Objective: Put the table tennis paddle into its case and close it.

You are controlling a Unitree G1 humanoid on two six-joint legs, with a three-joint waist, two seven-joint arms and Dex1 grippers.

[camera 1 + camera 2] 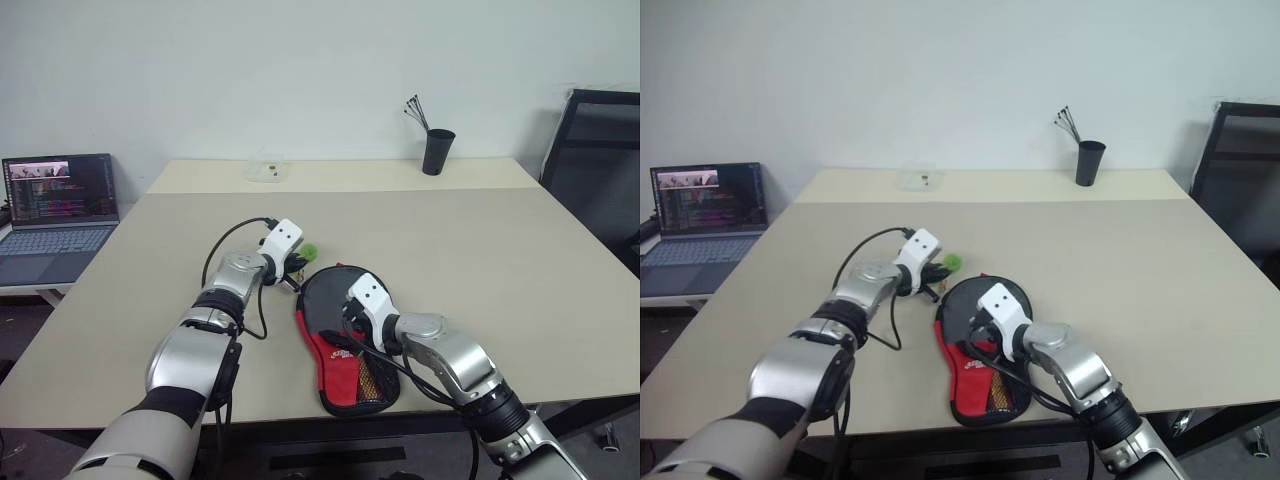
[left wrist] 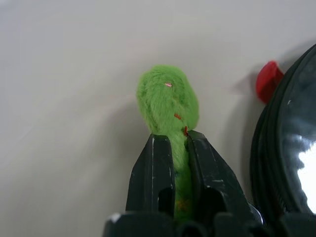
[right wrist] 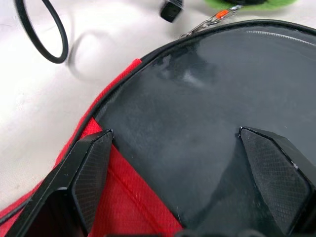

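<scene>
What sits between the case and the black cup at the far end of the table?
Nothing: in the left eye view, bare tabletop runs from the case up to the black cup.

Far across the wide beige bench [image 1: 480, 240] stands a black cup [image 1: 437, 152] holding thin sticks, a small clear plastic box [image 1: 268, 171] nearby, an open laptop [image 1: 55, 215] alongside, a black chair [image 1: 600, 160] opposite.

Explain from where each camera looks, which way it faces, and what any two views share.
Left and right eye views: from the head, forward and down over the table; both arms show.
Left wrist view: along the left end effector, shut on the green tag.
Right wrist view: along the open right end effector, above the case.
Shared: the case appears in every view, and so does the green tag.
</scene>
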